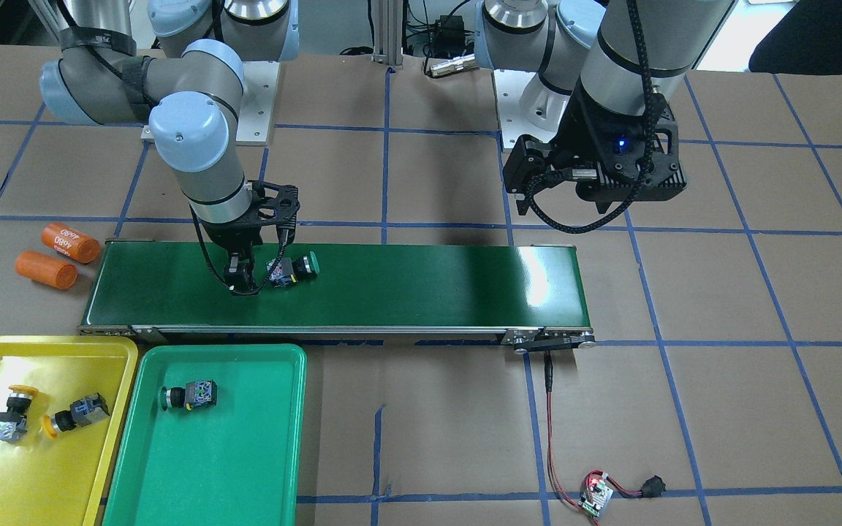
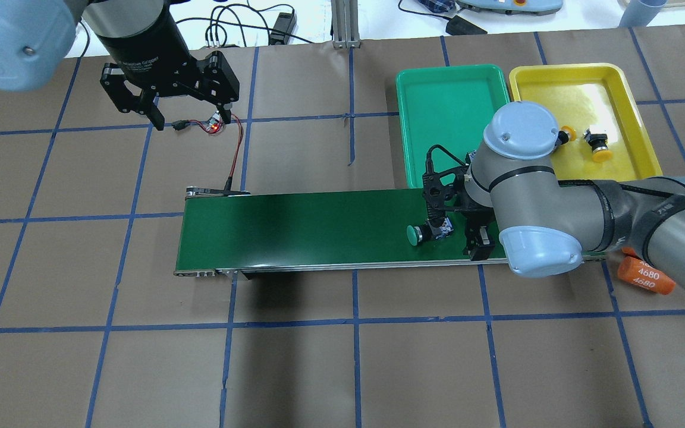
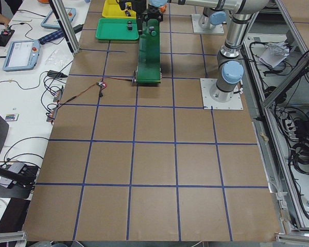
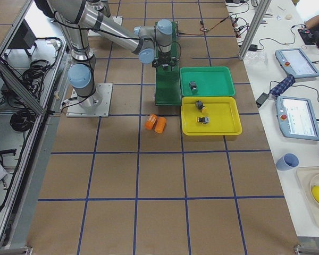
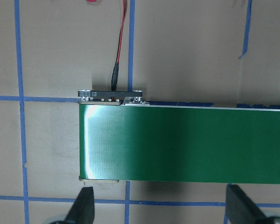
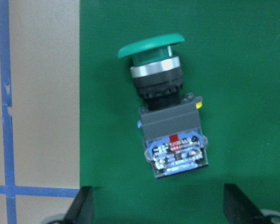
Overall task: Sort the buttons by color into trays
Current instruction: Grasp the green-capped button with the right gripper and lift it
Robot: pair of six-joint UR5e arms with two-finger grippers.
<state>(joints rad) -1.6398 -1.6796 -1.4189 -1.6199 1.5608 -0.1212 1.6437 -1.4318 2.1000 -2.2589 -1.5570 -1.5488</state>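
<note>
One green-capped button [image 1: 293, 269] [image 6: 165, 121] lies on its side on the belt, cap pointing away from the right wrist camera. My right gripper [image 2: 456, 229] [image 6: 163, 210] hovers open over its terminal-block end without touching it. A second green button [image 1: 191, 394] lies in the green tray [image 1: 231, 453]. Two yellow buttons [image 1: 12, 416] [image 1: 77, 414] lie in the yellow tray [image 1: 63, 467]. My left gripper [image 2: 188, 116] [image 5: 161, 205] hangs open and empty above the table by the belt's other end.
The dark-green conveyor belt [image 1: 406, 285] runs across the middle of the table. Two orange cylinders [image 1: 70, 242] [image 1: 46, 269] lie off its end near the right arm. A small circuit board [image 1: 596, 497] with red wires lies near the left gripper's side.
</note>
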